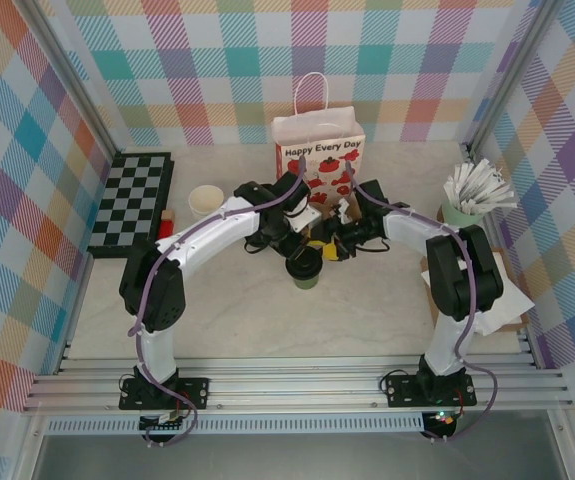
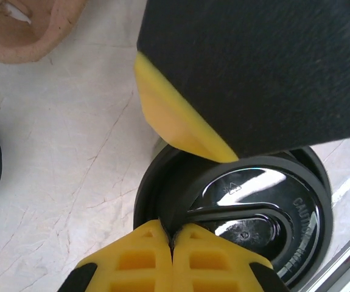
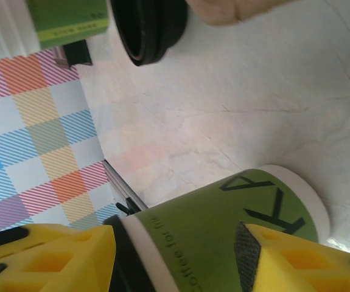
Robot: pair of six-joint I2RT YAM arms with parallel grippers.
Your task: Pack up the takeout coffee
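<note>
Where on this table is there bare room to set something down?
Bare tabletop between the two arm bases, near side of the black-lidded cream-and-green paper cup; also between the white paper gift bag and the mint cup of white sticks. Crowded around the lidded cup, where both arms meet.

Chessboard (image 1: pixel 132 203) far left; stick cup (image 1: pixel 457 214) right.
</note>
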